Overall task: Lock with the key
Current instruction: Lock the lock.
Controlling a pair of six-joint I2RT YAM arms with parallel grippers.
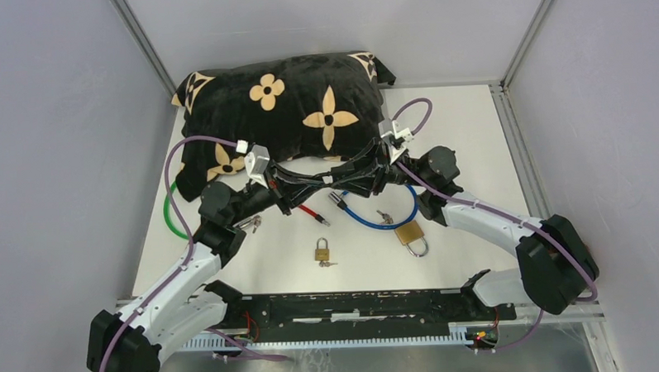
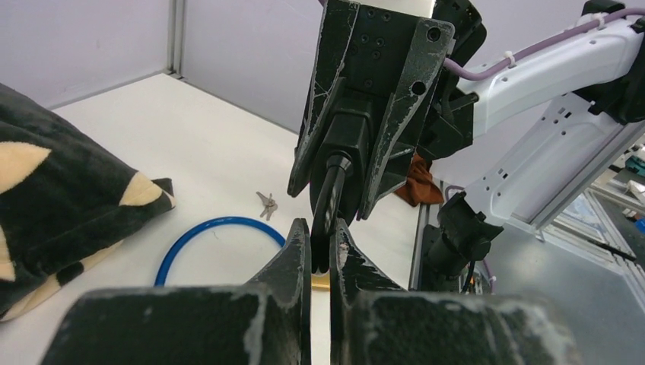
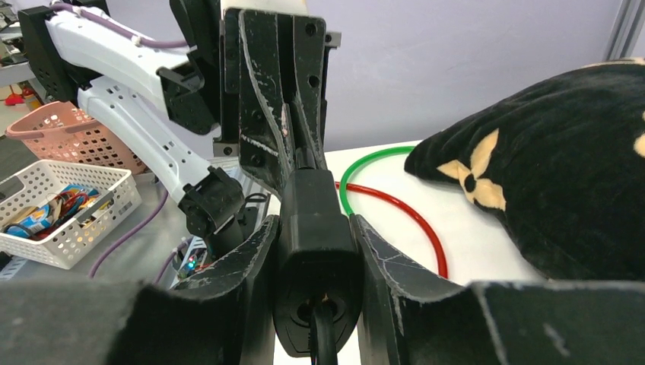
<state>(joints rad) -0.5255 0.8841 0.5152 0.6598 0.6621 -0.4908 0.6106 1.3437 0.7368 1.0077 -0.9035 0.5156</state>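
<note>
Black plastic lock body (image 3: 316,251): gripped between the right jaws. Slim black key stem (image 2: 328,205): pinched in the near-shut left jaws, its long axis running straight ahead into that body.

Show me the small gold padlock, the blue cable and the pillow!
small gold padlock (image 1: 322,251): top view, on its brass body.
blue cable (image 2: 220,220): left wrist view, top of its curve.
pillow (image 1: 296,142): top view, black fabric near its middle.

A black cable-lock body (image 3: 316,258) sits clamped between the jaws of the right gripper (image 3: 316,226). A slim black key (image 2: 329,194) juts from its end, pinched in the jaws of the left gripper (image 2: 320,226).
</note>
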